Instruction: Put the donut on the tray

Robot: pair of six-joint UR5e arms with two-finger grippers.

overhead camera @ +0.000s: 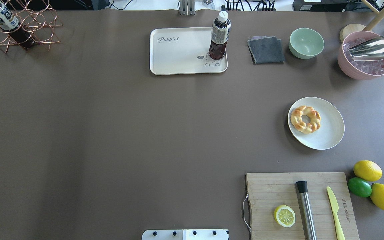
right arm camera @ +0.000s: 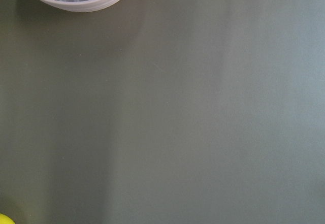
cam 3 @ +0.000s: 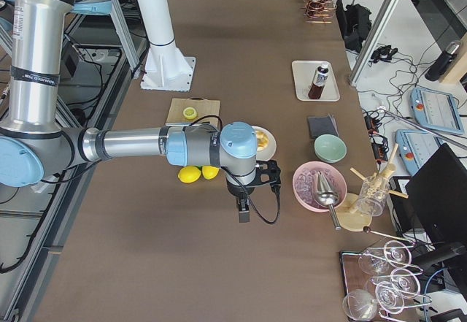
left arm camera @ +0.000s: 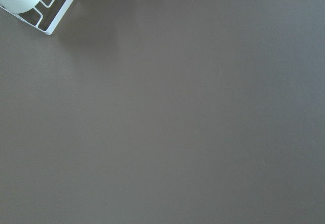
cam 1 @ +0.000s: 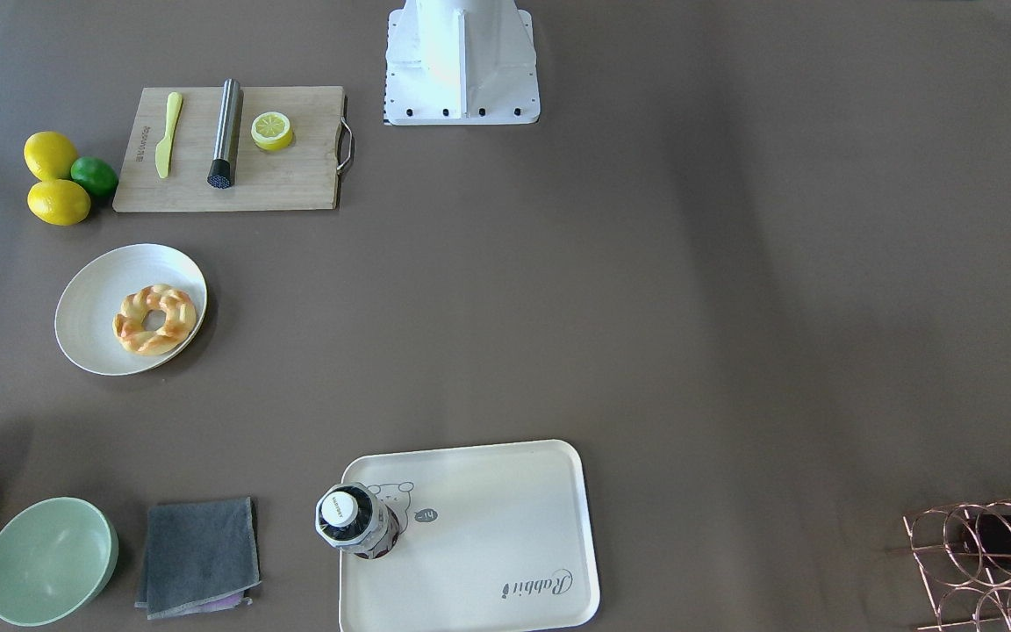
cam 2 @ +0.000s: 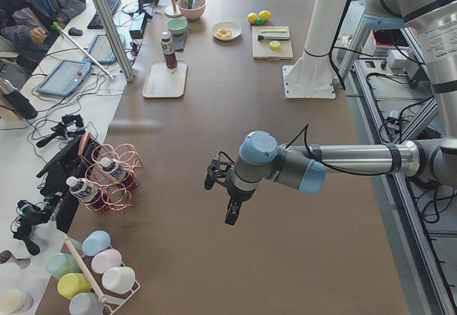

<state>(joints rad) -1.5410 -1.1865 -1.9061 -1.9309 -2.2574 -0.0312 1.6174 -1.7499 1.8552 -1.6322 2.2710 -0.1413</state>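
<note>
The donut (cam 1: pixel 154 319) is a golden braided ring lying on a round white plate (cam 1: pixel 93 303); it also shows in the overhead view (overhead camera: pixel 305 119). The cream tray (overhead camera: pixel 178 50) with "Rabbit" lettering lies at the table's far side and carries an upright dark drink bottle (overhead camera: pixel 219 36) at one corner. Neither gripper is over the table in the overhead or front views. My left gripper (cam 2: pixel 232 211) shows only in the left side view and my right gripper (cam 3: pixel 243 211) only in the right side view, both hanging above bare table, so I cannot tell whether they are open or shut.
A wooden cutting board (overhead camera: pixel 278 190) holds a lemon half (overhead camera: pixel 284 216), a steel muddler (overhead camera: pixel 306 206) and a yellow knife (overhead camera: pixel 334 208). Lemons and a lime (overhead camera: pixel 359 187) lie beside it. A green bowl (overhead camera: pixel 306 42), grey cloth (overhead camera: pixel 266 50), pink ice bowl (overhead camera: pixel 367 55) and copper bottle rack (overhead camera: pixel 18 28) line the far edge.
</note>
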